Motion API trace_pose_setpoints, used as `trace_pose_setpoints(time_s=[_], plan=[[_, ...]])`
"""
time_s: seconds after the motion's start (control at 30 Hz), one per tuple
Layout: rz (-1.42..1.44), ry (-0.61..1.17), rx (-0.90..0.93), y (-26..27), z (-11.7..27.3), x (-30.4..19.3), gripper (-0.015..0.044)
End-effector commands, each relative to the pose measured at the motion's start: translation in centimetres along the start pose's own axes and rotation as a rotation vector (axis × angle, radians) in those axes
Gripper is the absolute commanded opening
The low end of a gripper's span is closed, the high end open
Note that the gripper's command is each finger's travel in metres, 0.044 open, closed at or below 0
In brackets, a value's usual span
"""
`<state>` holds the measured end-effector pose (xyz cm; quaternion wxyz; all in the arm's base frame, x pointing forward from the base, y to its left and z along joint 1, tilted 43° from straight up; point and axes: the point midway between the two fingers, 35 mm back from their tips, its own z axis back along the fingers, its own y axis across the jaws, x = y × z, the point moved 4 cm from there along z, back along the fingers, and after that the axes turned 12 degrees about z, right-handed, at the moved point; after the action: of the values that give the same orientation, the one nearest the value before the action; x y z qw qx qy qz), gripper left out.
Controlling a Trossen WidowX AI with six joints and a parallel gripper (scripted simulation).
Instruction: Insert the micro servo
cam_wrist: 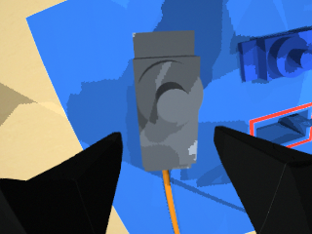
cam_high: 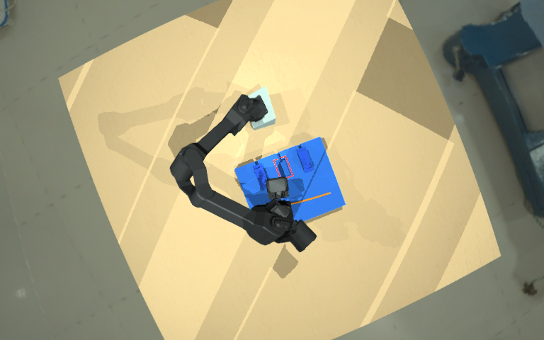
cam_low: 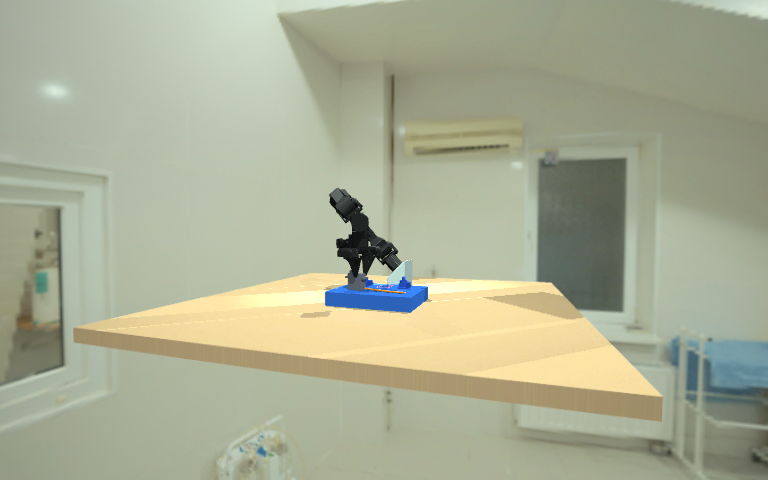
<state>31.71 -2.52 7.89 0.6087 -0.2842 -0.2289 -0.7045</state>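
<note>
The loose grey micro servo stands on the blue deck, its round output shaft facing up. Its orange cable runs out across the deck. In the top view the arm hides the servo body. My gripper is open and partly narrowed. In the wrist view its fingertips stand on either side of the servo's cable half, with a gap on each side. The red-outlined pocket is empty, to the right of the gripper in the wrist view.
Two blue servos sit on the deck, one on each side of the pocket; one also shows in the wrist view. A pale wedge-shaped block stands at the arm's base, behind the deck in the exterior view.
</note>
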Motion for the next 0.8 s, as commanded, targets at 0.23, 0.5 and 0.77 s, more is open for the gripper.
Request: trace_pose_setpoints(time_s=[0.23, 0.5, 0.77], plan=[[0.004, -0.003, 0.003, 0.0, 0.0, 0.0, 0.0111], [0.005, -0.002, 0.003, -0.1, 2.0, 0.1, 0.0], [0.005, -0.002, 0.003, -0.4, 3.0, 0.2, 0.0]])
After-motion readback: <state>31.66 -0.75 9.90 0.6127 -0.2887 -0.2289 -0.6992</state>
